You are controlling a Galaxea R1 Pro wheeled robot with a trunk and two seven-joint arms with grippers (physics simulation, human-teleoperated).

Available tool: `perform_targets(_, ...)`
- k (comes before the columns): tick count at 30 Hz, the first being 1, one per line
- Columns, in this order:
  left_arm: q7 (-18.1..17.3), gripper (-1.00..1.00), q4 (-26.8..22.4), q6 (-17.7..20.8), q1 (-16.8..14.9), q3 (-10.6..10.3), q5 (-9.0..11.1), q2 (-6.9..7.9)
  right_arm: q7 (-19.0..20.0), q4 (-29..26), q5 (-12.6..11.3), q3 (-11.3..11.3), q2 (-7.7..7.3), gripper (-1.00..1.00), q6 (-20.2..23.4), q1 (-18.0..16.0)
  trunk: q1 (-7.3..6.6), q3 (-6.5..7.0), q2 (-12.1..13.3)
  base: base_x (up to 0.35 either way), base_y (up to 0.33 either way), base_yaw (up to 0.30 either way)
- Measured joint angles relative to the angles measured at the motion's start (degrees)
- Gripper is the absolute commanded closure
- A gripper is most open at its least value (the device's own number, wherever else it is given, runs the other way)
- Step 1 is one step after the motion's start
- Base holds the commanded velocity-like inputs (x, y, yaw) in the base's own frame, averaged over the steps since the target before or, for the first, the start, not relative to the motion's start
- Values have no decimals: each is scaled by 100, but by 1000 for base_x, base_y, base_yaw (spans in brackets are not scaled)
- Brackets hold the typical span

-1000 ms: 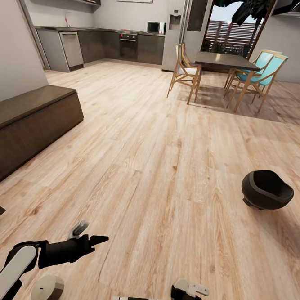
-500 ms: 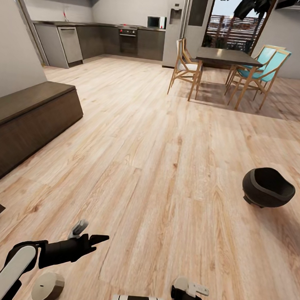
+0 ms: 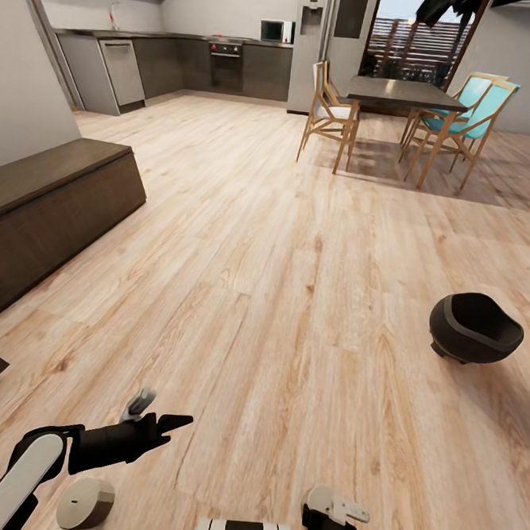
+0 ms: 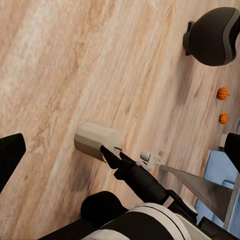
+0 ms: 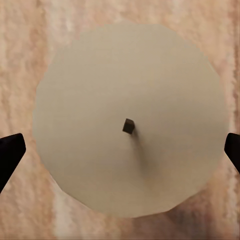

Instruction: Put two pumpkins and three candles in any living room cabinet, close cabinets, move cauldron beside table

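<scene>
A pale candle (image 5: 129,120) stands on the wood floor (image 5: 20,50), seen from above.

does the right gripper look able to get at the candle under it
Probably yes: in the right wrist view the candle sits wick-up on the floor between the two fingertips, which stand apart on either side with nothing over it.

head camera looks forward and down across the wood floor (image 3: 293,315); left wrist also catches the cauldron (image 4: 215,36); right wrist stares straight down, close, onto a candle (image 5: 129,120).
</scene>
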Motion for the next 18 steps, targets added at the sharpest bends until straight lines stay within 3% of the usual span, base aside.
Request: perform_targets(18,0,-100,0,-1,0,-8,0,-2,-1,1,0,-8,4,-100,-14,0,0,0,0,0,0,0)
